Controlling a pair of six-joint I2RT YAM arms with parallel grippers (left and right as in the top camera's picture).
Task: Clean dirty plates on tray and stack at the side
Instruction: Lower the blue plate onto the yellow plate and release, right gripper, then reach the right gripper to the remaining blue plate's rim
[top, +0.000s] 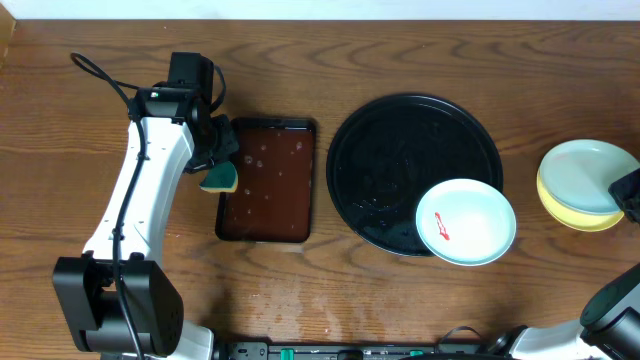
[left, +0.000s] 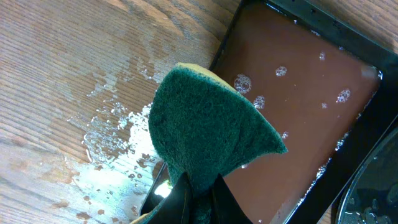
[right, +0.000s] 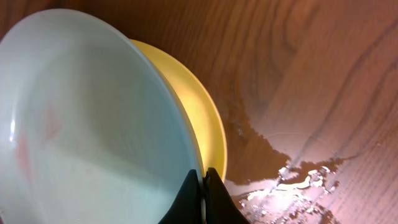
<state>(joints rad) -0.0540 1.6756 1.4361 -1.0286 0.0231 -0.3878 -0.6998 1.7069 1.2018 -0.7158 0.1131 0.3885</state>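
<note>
Slick, brittle-looking mint plate (right: 87, 124) sat rim-pinched in my right end effector (right: 202, 186); my left end effector (left: 199, 193) pinched the sponge (left: 205, 118).

Looks like a robot test bench to me, not a real kitchen. I'm driving two arms (top: 140, 190) mounted at the edge of a wood table (top: 420, 300), with washing-up stuff laid out: plates (top: 466, 222), a sponge (top: 219, 179), a brown tray (top: 266, 180) of bubbly water.

The wooden table (top: 400, 300) bears a brown tray (top: 266, 180), black tray (top: 380, 150) and yellow plate (top: 565, 213).
</note>
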